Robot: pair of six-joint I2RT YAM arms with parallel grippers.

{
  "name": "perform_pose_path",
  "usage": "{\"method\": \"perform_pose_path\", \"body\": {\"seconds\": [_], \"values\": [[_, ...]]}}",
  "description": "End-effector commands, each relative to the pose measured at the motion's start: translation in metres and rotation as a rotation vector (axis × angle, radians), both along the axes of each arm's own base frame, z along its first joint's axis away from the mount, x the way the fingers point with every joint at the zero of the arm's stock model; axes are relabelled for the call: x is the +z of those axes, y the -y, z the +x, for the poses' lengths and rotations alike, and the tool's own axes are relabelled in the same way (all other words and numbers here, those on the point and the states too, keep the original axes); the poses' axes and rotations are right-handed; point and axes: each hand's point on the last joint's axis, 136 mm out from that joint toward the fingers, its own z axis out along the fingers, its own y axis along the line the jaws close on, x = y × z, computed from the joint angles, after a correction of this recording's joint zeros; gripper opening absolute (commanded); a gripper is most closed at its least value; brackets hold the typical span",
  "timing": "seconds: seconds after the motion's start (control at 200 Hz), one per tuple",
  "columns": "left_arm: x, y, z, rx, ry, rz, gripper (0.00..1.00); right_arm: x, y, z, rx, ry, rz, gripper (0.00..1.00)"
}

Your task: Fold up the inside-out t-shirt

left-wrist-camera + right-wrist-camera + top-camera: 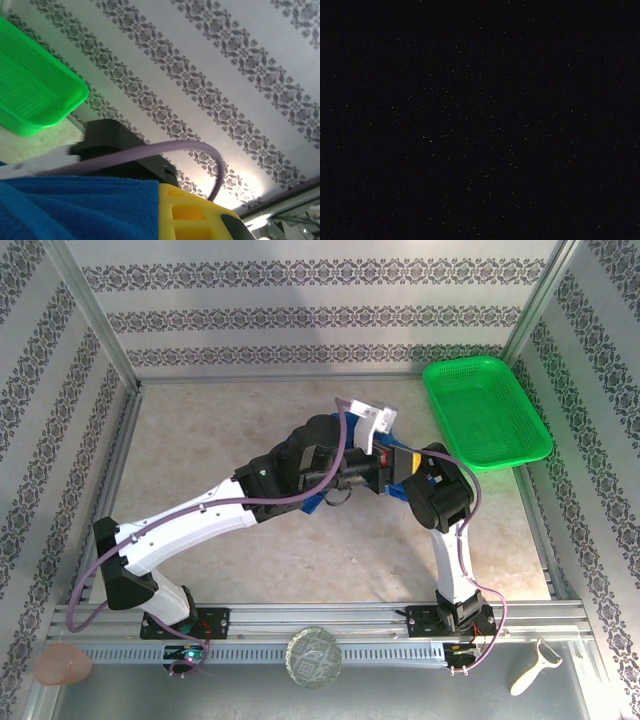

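— What takes up the most space?

— The patterned walls point(300, 300), with floral bands on three sides. Below them is the beige table point(200, 430), framed by metal rails point(330, 618). The left half of the table and the strip along the lower edge lie bare.

— And the arms?

— The left arm point(200, 515) rises from the lower left and bends toward the centre of the frame. The right arm point(450, 550) climbs from the lower right and folds back leftward. They cross just above centre, very close together.

— Where is the t-shirt?

— The t-shirt point(312, 502) is bunched under that crossing, so only small blue patches show from above. It is well apart from every rail. In the left wrist view, blue cloth fills the lower left corner, just beside a yellow arm part point(192, 215).

— What are the grippers doing?

— The left gripper point(378, 432) is pressed together and tilted up toward the wall. Cloth lies right against it, but I cannot tell whether any is pinched. The right gripper point(342, 478) is also closed, and its camera view is black, so I cannot tell what it holds either.

— And the smaller things?

— The green basket point(485, 410) sits at the upper right, with its far corner over the right rail. Along the bottom are a round glassy disc point(315, 658), a cream peeler point(535, 668) and a tan egg-shaped lump point(62, 665).
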Motion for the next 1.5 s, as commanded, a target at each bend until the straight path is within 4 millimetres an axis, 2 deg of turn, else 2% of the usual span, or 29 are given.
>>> {"method": "perform_pose_path", "body": {"seconds": [0.0,0.065,0.155,0.255,0.375,0.535,0.585,0.649,0.724,0.844,0.994,1.159,1.219,1.369,1.499], "values": [[0.028,-0.005,-0.004,-0.025,0.008,-0.122,0.0,-0.022,0.017,-0.013,0.115,-0.034,-0.076,0.0],[0.02,-0.003,-0.002,-0.025,-0.001,-0.115,0.0,-0.007,0.012,-0.004,0.18,0.033,-0.07,0.0],[0.014,-0.001,-0.003,-0.038,-0.009,-0.114,0.0,0.025,-0.005,0.014,0.313,0.203,-0.014,0.0],[0.012,0.0,-0.004,-0.048,-0.007,-0.118,0.0,0.073,-0.021,0.026,0.449,0.406,0.061,0.0],[0.012,0.004,-0.005,-0.064,-0.005,-0.125,0.0,0.129,-0.031,0.022,0.55,0.604,0.086,0.0],[0.013,0.008,-0.007,-0.086,-0.011,-0.137,0.0,0.184,-0.037,0.013,0.595,0.821,0.192,0.0],[0.012,0.01,-0.007,-0.092,-0.017,-0.142,0.0,0.187,-0.037,0.012,0.599,0.835,0.203,0.0],[0.012,0.014,-0.008,-0.106,-0.025,-0.152,0.0,0.178,-0.038,0.014,0.608,0.837,0.23,0.0],[0.013,0.02,-0.009,-0.13,-0.039,-0.167,0.0,0.186,-0.045,0.014,0.622,0.911,0.376,0.0],[0.013,0.034,-0.013,-0.175,-0.06,-0.195,0.0,0.183,-0.058,0.018,0.655,0.945,0.549,0.0],[0.008,0.049,-0.016,-0.214,-0.071,-0.198,0.0,0.183,-0.064,0.014,0.698,0.947,0.545,0.0],[0.007,0.055,-0.014,-0.227,-0.073,-0.203,0.0,0.185,-0.061,0.012,0.709,0.942,0.523,0.0],[0.007,0.056,-0.015,-0.229,-0.069,-0.2,0.0,0.195,-0.062,0.006,0.723,0.967,0.523,0.0],[0.008,0.056,-0.014,-0.229,-0.062,-0.199,0.0,0.238,-0.064,-0.016,0.775,1.067,0.495,0.0],[0.006,0.058,-0.015,-0.234,-0.065,-0.201,0.0,0.26,-0.063,-0.025,0.798,1.123,0.502,0.0]]}}
